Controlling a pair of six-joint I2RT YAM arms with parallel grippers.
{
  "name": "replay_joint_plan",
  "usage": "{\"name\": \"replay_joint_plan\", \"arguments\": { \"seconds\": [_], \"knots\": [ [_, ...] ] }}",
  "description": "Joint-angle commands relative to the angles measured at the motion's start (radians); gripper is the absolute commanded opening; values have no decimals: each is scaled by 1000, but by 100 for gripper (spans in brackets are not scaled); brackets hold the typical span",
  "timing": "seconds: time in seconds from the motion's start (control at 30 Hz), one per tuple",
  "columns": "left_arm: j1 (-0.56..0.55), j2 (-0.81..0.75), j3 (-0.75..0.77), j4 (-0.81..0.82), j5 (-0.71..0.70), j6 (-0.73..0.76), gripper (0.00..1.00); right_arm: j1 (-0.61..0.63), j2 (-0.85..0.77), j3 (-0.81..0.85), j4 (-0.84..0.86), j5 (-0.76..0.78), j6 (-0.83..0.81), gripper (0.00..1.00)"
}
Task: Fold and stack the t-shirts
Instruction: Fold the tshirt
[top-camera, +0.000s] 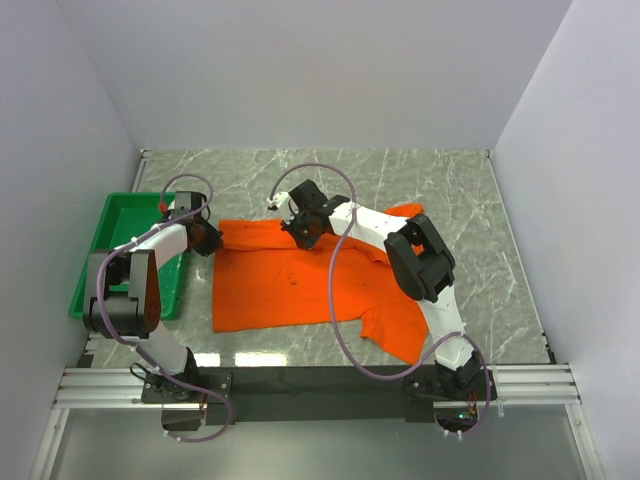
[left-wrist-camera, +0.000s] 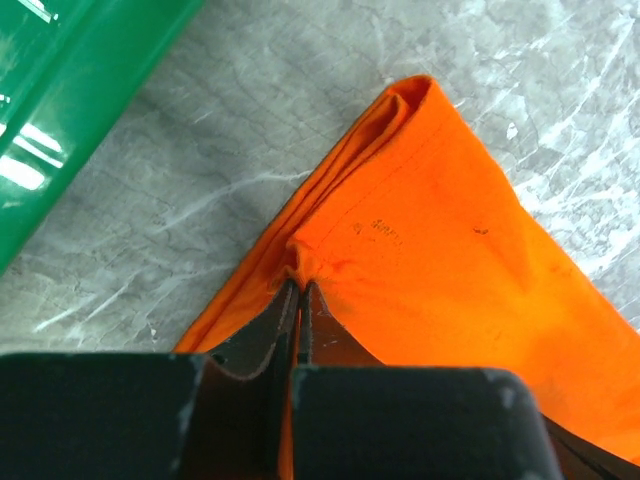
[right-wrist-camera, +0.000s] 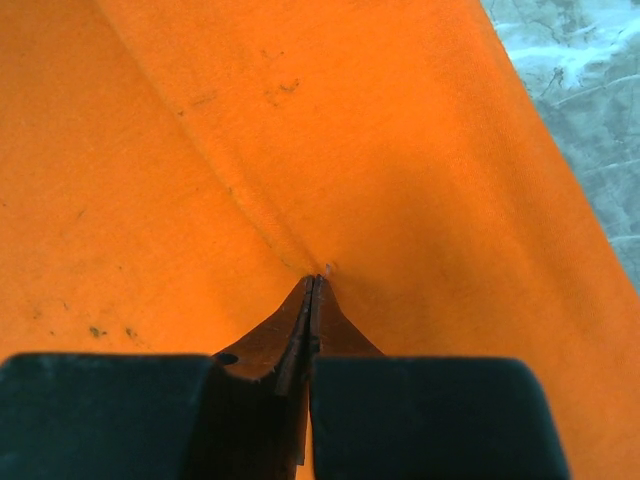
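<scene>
The orange t-shirt (top-camera: 290, 280) lies spread on the marble table, partly folded, with a sleeve at the lower right. My left gripper (top-camera: 207, 238) is shut on the t-shirt's left edge, near the far corner; in the left wrist view the cloth (left-wrist-camera: 450, 260) puckers at the shut fingertips (left-wrist-camera: 300, 285). My right gripper (top-camera: 300, 232) is shut on the t-shirt a little inside its far edge, near the middle; in the right wrist view the cloth (right-wrist-camera: 300, 150) is pinched into a crease at the gripper (right-wrist-camera: 315, 280).
A green tray (top-camera: 112, 250) stands at the left of the table, just beside the left gripper, and shows in the left wrist view (left-wrist-camera: 70, 90). Grey walls enclose the table on three sides. Bare marble (top-camera: 460, 200) lies at the far and right sides.
</scene>
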Motion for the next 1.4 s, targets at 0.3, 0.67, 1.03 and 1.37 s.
{"name": "replay_joint_plan", "arguments": {
  "seconds": [0.3, 0.67, 1.03, 1.37],
  "knots": [
    [-15, -110, 26, 15, -34, 144, 3, 5, -101, -25, -5, 39, -23, 0],
    [-35, -122, -121, 64, -58, 91, 5, -7, -116, -79, -16, 36, -29, 0],
    [-50, -200, -129, 50, -167, 150, 38, -168, -285, -136, 72, -28, 194, 26],
    [-90, -162, 86, -14, -143, 290, 69, -616, -522, -419, 253, 59, 742, 45]
  ]
}}
